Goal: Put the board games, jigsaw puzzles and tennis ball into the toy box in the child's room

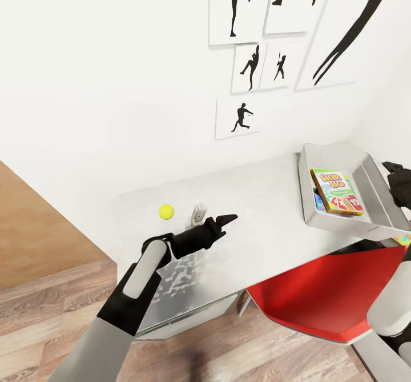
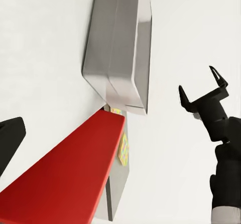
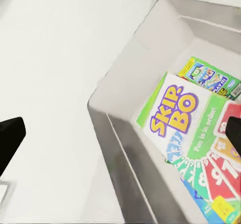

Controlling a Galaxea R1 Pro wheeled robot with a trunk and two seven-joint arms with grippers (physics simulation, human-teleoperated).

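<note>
— On the desk (image 1: 251, 199), from the head view, what's left?
— The ball (image 1: 166, 211), near the back edge, just beside the left gripper (image 1: 224, 221), whose jaws stand open and empty. The box (image 1: 342, 222) sits at the right end with a game (image 1: 337, 192) inside. The right gripper (image 1: 399, 185) hangs at the box's far rim; its jaws I cannot tell.
— How will the ball handle?
— Light, fuzzy, likely to roll. I'd pinch it across its middle.
— Left wrist view?
— The box (image 2: 118, 48) seen from outside, a red chair (image 2: 65, 174) under the desk, and the right gripper (image 2: 203, 93), prongs apart, holding nothing.
— Right wrist view?
— The cover (image 3: 186, 128) reads "SKIP-BO"; a green game (image 3: 208, 78) lies beneath.
</note>
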